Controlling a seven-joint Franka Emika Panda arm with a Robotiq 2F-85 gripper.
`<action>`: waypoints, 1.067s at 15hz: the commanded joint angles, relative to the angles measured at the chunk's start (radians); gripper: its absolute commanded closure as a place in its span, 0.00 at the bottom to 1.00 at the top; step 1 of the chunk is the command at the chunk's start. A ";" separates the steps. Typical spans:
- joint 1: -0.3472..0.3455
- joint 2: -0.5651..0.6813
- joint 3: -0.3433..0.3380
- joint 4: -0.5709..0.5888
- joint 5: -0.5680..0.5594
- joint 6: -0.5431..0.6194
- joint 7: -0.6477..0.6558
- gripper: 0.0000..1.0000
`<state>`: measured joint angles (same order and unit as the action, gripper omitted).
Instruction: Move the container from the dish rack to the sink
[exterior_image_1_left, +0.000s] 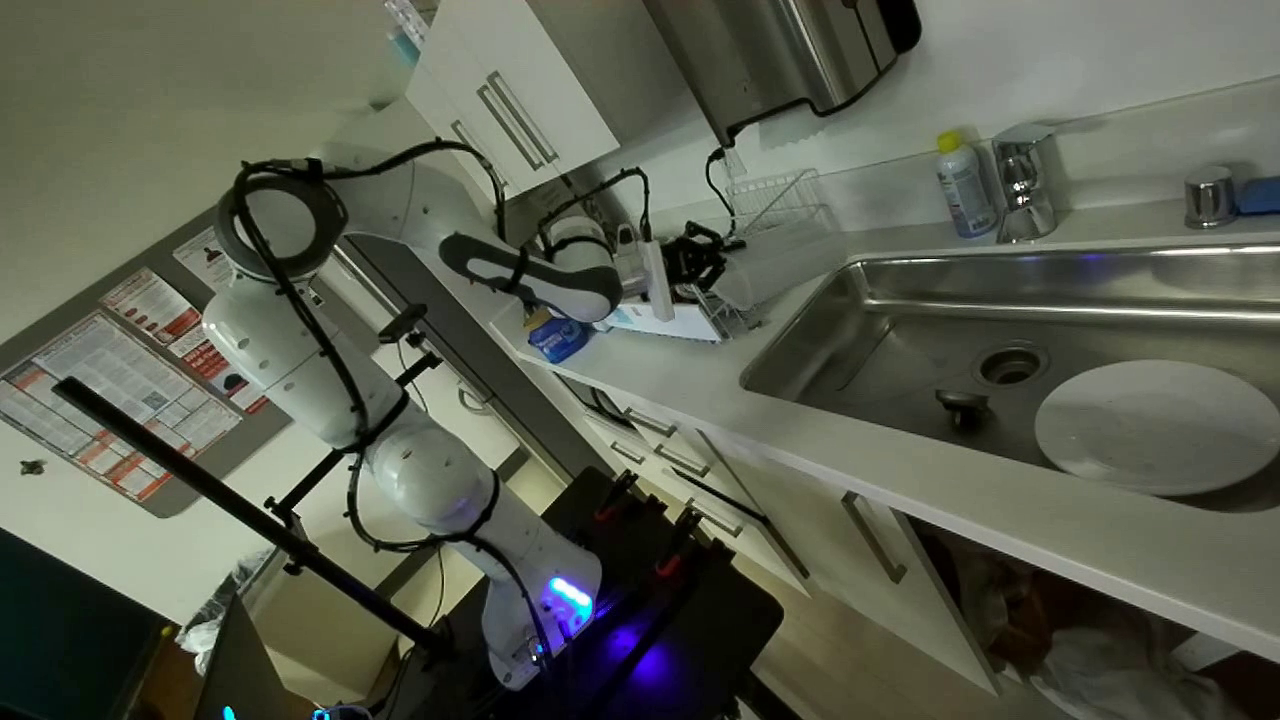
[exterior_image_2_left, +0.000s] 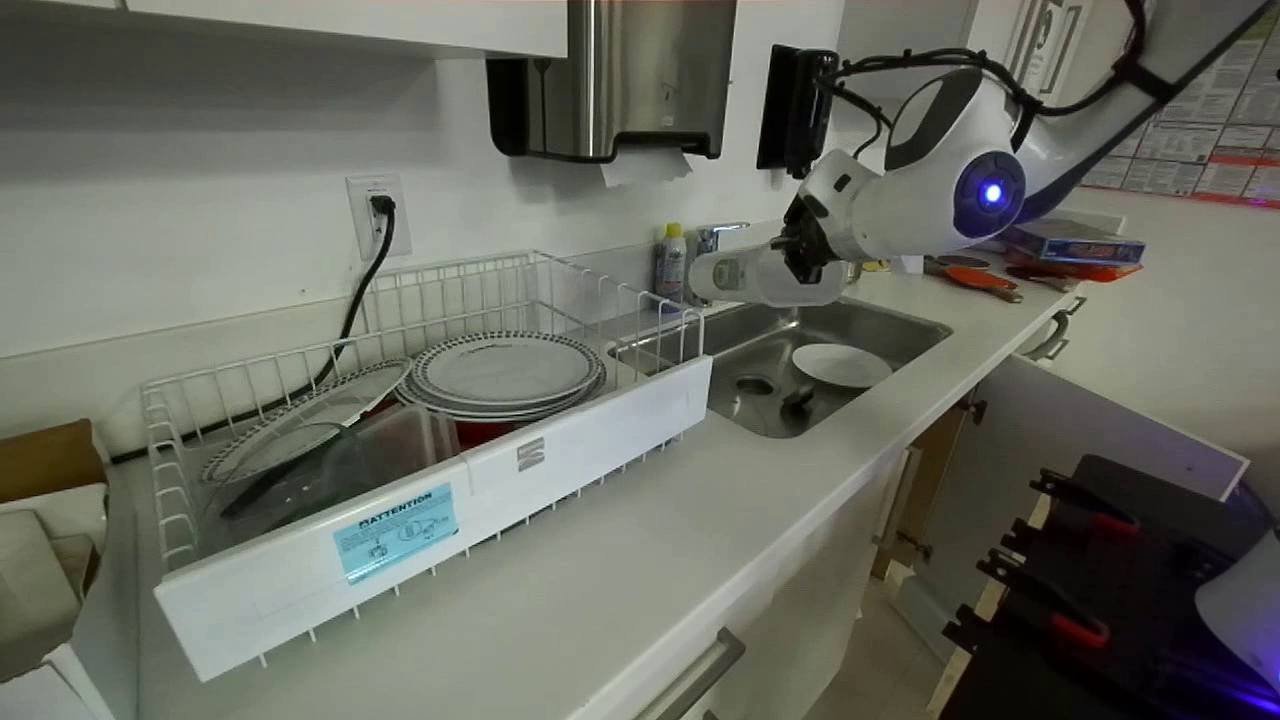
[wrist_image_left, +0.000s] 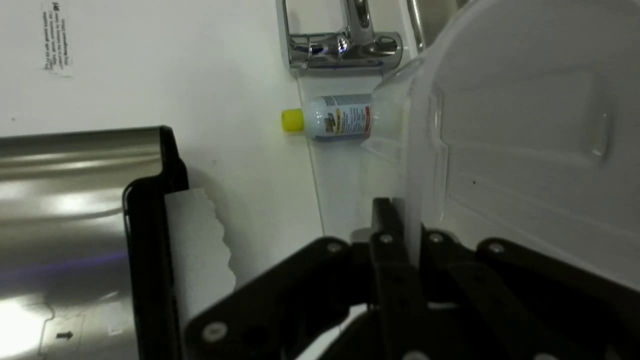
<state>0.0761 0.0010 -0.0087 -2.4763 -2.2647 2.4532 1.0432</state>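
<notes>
Dim light, glare on dispenser (wrist_image_left: 75, 235)

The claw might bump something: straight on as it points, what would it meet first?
Probably the yellow-capped bottle or the backsplash behind it, with the held container leading; depth is unclear.

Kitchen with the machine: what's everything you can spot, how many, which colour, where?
plastic container: 1, translucent, in the claw
dish rack: 1, white, on the counter
patterned plates: several, white, in the rack
sink: 1, silver, in the counter
plain plate: 1, white, in the sink
tap: 1, chrome, behind the sink
yellow-capped bottle: 1, pale, beside the tap
paper towel dispenser: 1, silver and black, on the wall
cupboards: several, white, above and below the counter
posters: several, white and red, behind the arm
arm: 1, white, extending over the counter
claw: 1, black, closed on the container
</notes>
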 joint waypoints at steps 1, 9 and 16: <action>-0.055 0.069 -0.013 0.053 -0.096 0.028 0.002 0.99; -0.118 0.270 0.056 0.237 -0.344 0.190 0.018 0.99; -0.169 0.382 0.107 0.326 -0.337 0.181 -0.036 0.99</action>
<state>-0.0431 0.3613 0.0889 -2.1853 -2.6063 2.6153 1.0344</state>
